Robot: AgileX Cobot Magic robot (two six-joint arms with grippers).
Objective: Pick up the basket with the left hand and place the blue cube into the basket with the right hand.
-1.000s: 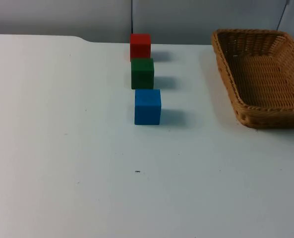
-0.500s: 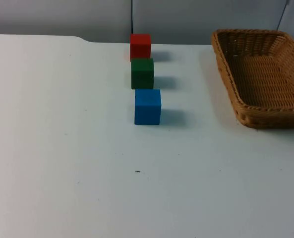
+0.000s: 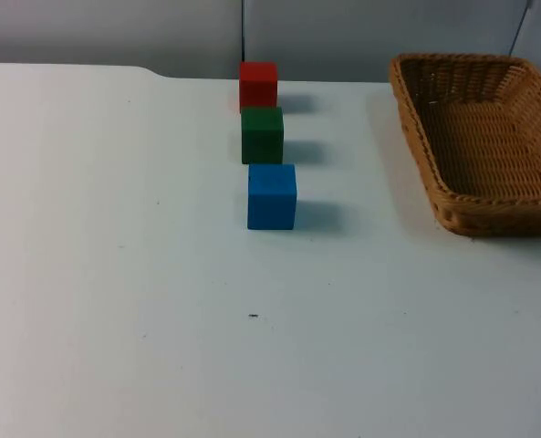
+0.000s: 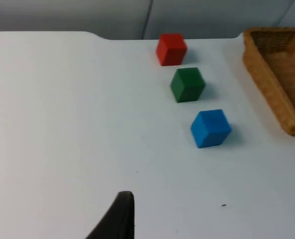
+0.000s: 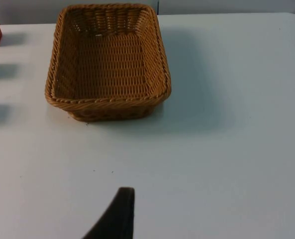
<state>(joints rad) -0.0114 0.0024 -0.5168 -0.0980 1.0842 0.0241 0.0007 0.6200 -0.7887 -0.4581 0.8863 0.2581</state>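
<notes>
The blue cube stands near the table's middle, nearest to the front in a row of three cubes; the left wrist view also has the blue cube. The woven wicker basket rests on the table at the far right with nothing inside. My left gripper hovers over bare table, well short of the cubes and far from the basket. My right gripper hangs back from the basket, facing its near short wall. Neither gripper touches anything.
A green cube sits just behind the blue one, and a red cube behind that, close to the grey partition wall. White table spreads wide to the left and front of the cubes.
</notes>
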